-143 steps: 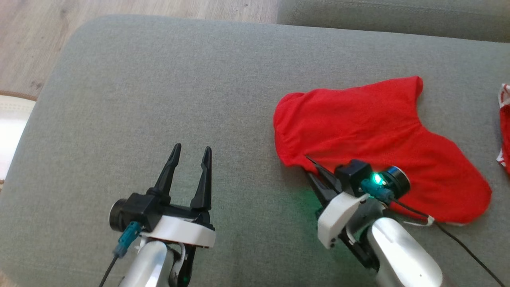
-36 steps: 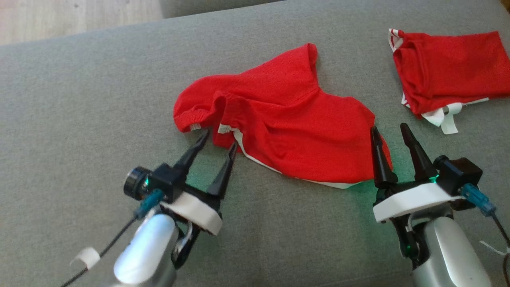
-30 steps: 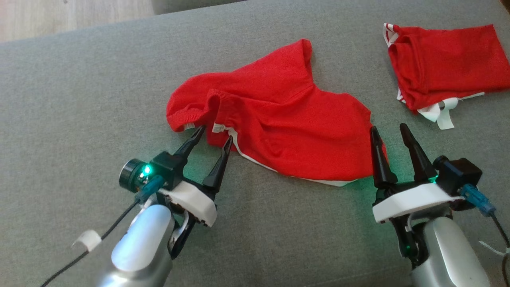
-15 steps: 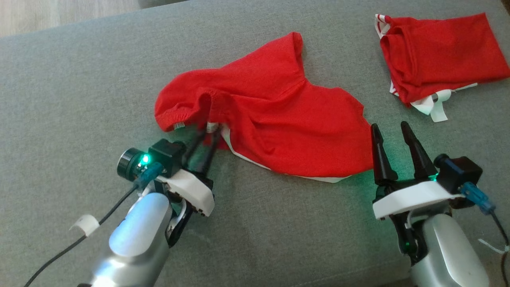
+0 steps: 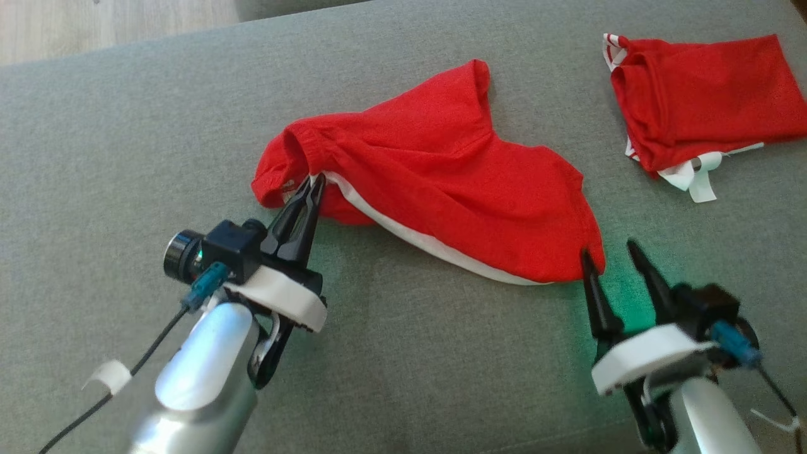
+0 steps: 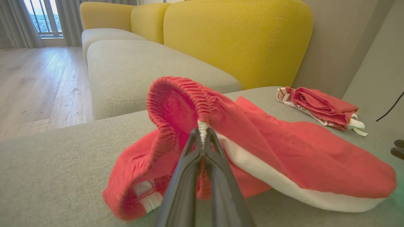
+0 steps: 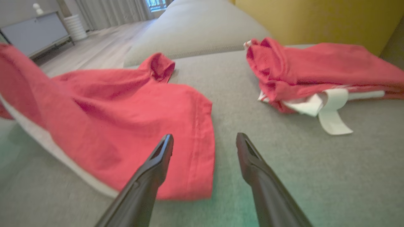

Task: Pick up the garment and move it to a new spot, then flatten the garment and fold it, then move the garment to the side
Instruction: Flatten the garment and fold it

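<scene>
1. Pinching is under way at the left gripper (image 5: 313,184): its two fingers are pressing together on the gathered waistband (image 6: 189,91) of the red garment (image 5: 454,170), and that edge is standing lifted off the grey cushion (image 5: 157,126).
2. The garment is lying rumpled across the middle of the cushion, with its white trim (image 5: 410,230) showing along the side nearer the cushion's front edge.
3. The right gripper (image 5: 608,252) is hovering toward the cushion's front right with fingers spread, gripping nothing, one finger just over the garment's hem corner.
4. A folded red garment (image 5: 700,94) is sitting at the cushion's far right corner, well apart.
5. By my reading, the robot is securing hold points so the garment can be raised and spread flat; folding is not yet begun.
6. The next move is probably calling for the right fingers to close on the hem corner, then for both arms to lift and draw apart evenly, without dragging the folded one.
</scene>
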Robot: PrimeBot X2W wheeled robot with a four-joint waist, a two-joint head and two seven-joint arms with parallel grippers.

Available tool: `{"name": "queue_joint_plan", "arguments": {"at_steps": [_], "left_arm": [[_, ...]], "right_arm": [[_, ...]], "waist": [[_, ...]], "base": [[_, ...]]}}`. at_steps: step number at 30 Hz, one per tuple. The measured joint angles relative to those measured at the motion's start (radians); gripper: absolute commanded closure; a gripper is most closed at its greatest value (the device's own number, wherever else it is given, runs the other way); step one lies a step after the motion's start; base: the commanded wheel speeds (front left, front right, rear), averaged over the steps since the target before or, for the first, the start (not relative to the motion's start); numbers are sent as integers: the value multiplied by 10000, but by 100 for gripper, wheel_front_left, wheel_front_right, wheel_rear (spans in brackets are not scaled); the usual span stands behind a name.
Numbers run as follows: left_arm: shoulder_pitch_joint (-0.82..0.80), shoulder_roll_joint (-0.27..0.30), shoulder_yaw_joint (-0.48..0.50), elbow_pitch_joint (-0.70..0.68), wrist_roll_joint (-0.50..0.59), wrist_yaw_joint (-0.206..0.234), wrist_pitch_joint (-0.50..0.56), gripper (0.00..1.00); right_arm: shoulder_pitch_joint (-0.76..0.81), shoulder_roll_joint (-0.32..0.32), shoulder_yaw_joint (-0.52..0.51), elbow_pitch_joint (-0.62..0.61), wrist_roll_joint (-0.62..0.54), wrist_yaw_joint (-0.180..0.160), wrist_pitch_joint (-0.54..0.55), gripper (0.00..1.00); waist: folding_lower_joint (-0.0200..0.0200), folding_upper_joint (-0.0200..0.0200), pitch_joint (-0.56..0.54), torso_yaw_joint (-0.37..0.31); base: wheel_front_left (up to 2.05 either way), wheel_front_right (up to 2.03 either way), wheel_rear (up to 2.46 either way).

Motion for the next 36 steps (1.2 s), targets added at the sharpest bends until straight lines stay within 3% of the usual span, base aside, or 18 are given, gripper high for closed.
{"name": "queue_joint_plan", "arguments": {"at_steps": [10,26,36], "left_arm": [[302,31,107,-242,0,336,-81,100],[478,27,316,-305,0,485,-88,100],[478,0,330,-261,0,472,-88,100]], "right_arm": [[732,-997,953,-232,59,0,382,0],[352,-1398,1923,453,-1388,0,293,0],[2,-1538,2640,681,-1501,0,153,0]], "waist": [[0,0,-76,182],[1,0,-46,513],[1,0,-91,604]], "base": [[0,0,0],[0,0,0],[0,0,0]]}}
